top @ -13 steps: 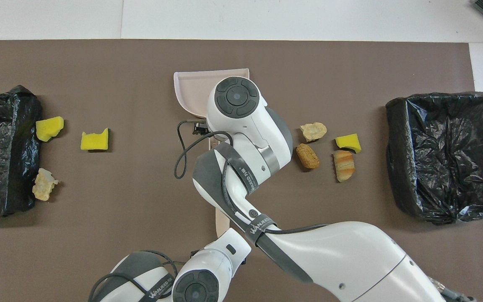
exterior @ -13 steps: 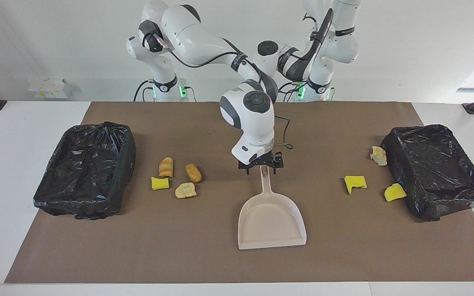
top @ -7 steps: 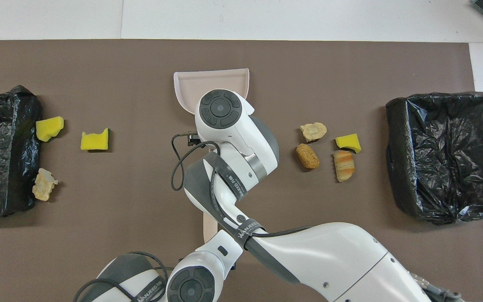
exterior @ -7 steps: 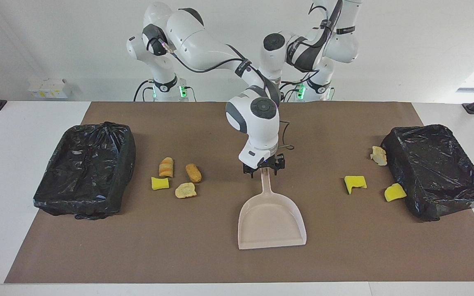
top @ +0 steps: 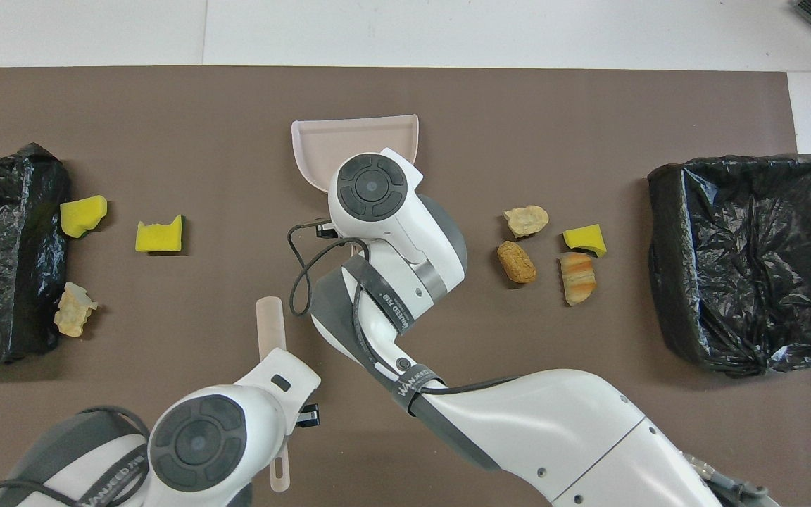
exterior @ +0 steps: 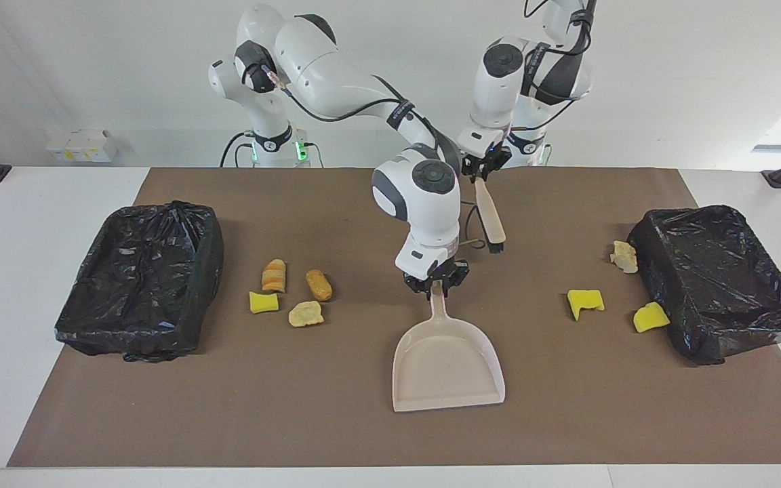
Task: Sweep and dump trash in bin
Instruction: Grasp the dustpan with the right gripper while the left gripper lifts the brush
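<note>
The right gripper (exterior: 437, 285) is closing on the smooth beige plastic dustpan (exterior: 446, 369) handle. The left gripper (exterior: 483, 169) grips the brush (exterior: 491, 217). Spongy, crusty trash (exterior: 272, 278) lies beside the dustpan.

Dustpan (exterior: 446, 359) at frame centre, bins (exterior: 139, 281) at both side edges (exterior: 719, 281), scraps (exterior: 293, 293) between (exterior: 607, 298), brush (exterior: 489, 215) hanging upper centre.

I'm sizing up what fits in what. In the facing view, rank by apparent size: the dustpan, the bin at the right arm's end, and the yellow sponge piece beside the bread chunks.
1. Bin, largest.
2. Dustpan.
3. Yellow sponge piece, by far the smallest.
</note>
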You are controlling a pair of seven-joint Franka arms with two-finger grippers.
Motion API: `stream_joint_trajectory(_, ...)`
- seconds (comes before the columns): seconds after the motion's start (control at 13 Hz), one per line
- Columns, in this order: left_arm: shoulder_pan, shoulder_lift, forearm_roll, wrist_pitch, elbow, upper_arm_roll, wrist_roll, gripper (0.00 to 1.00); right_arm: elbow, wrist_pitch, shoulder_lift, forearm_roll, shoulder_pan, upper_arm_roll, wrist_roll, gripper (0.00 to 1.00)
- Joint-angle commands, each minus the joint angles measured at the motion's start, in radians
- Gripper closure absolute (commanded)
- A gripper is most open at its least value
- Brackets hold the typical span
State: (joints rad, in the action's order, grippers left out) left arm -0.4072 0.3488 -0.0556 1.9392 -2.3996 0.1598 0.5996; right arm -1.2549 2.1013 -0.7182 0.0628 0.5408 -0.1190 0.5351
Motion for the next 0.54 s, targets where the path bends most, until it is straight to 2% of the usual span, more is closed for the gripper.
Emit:
stream_joint_trajectory(0.0,0.128,-0.007,0.048,-0.022,0.020,0.011,-0.142,1.00,0.012,-0.006,0.006,0.014,-0.025,-0.007,-0.027,1.00)
stream_joint_trajectory(0.23,0.241,-0.080,0.129,0.010,0.091,0.011,-0.170,1.00,0.002,-0.062,0.074,-0.008,-0.039,-0.010,-0.140,1.00)
stream_joint_trajectory(0.46,0.341,-0.201,0.261,0.017,0.197,0.011,-0.227,1.00,-0.122,-0.087,0.199,-0.017,-0.047,-0.010,-0.318,1.00)
